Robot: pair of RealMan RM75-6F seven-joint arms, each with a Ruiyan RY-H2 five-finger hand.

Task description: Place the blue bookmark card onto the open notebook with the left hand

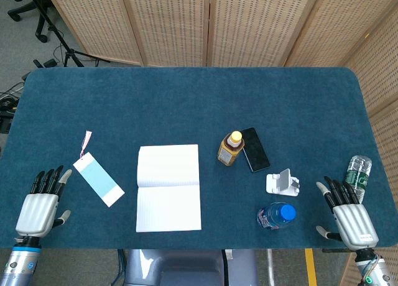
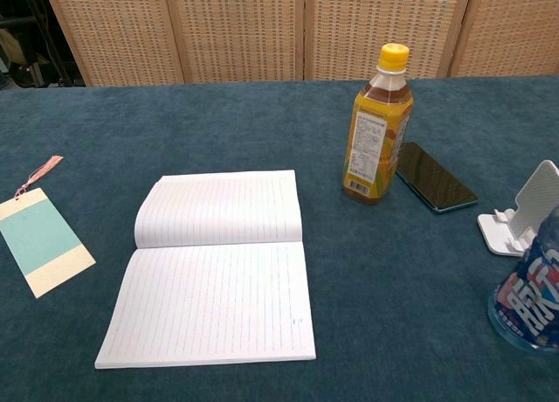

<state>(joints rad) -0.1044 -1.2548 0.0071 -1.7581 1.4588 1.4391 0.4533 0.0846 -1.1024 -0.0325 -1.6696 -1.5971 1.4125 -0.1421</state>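
The blue bookmark card (image 1: pixel 98 179) (image 2: pixel 41 239), pale blue with cream ends and a pink tassel, lies flat on the table left of the open notebook (image 1: pixel 168 186) (image 2: pixel 217 264). The notebook lies open with blank lined pages facing up, near the table's front middle. My left hand (image 1: pixel 43 202) rests on the table at the front left, fingers apart and holding nothing, a short way left of the bookmark. My right hand (image 1: pixel 347 213) rests open at the front right. Neither hand shows in the chest view.
A yellow-capped tea bottle (image 1: pixel 231 148) (image 2: pixel 377 127) stands right of the notebook beside a black phone (image 1: pixel 255 148) (image 2: pixel 433 187). A white phone stand (image 1: pixel 282 182) (image 2: pixel 522 213), a blue-capped bottle (image 1: pixel 277 215) (image 2: pixel 531 303) and a clear bottle (image 1: pixel 357 171) lie further right.
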